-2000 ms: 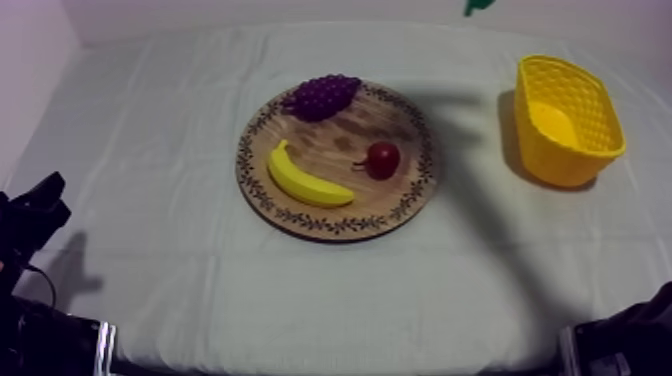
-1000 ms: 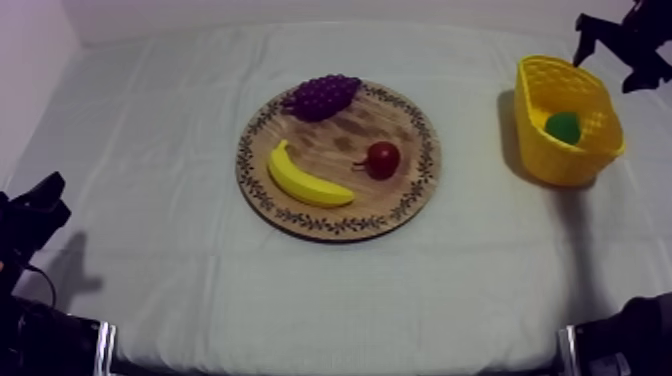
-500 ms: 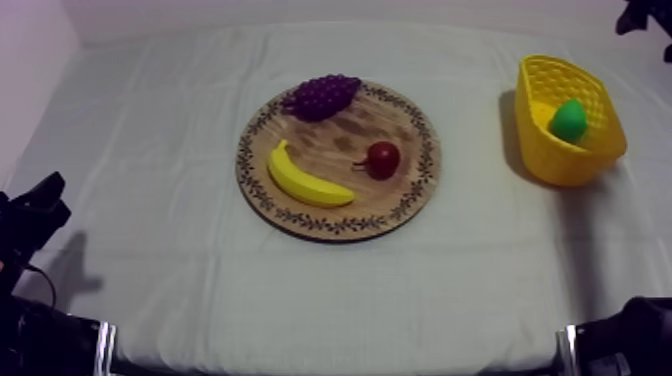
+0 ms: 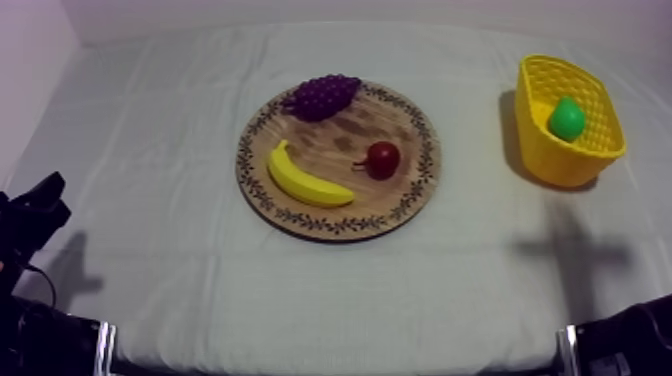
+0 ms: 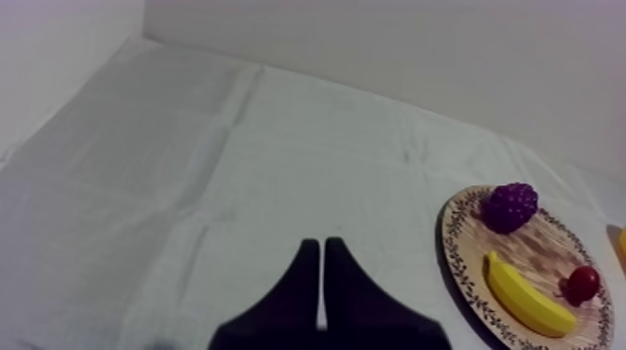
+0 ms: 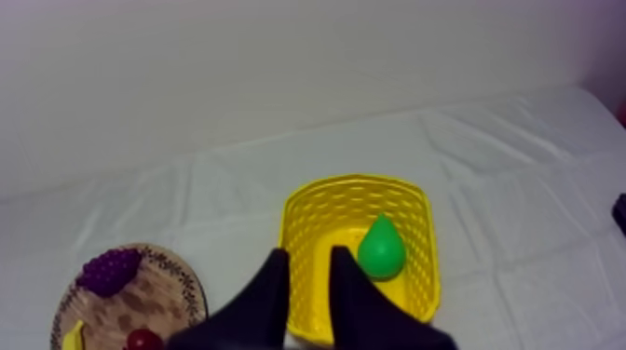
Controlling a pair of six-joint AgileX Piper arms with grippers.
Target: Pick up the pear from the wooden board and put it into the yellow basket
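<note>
**A:** So, what cd go wrong from here?

**B:** Not much, imo. Nearest first: the left jaws are pressed together in a narrow wedge over bare surface (image 5: 186,168), well apart from the basket, so no threat there. The right jaws stand apart w/ nothing between them, and they sit well away from the yellow basket (image 6: 424,251). If that arm swings back low, a finger cd clip the rim and drag or tip the basket. It looks light, so the pear (image 6: 381,249) cd roll back out.

**A:** And the pear vs. the jaws?

**B:** It's inside the basket, beyond the right jaws and off to one side of their line, clear of both fingers. Whether it rests on the floor or leans on a wall, can't tell. Farther off, the wooden board (image 4: 345,125) carries the banana (image 4: 305,180), the small red fruit (image 4: 382,159) and the grapes (image 4: 322,95). No pear on it, so the job looks done.
</note>
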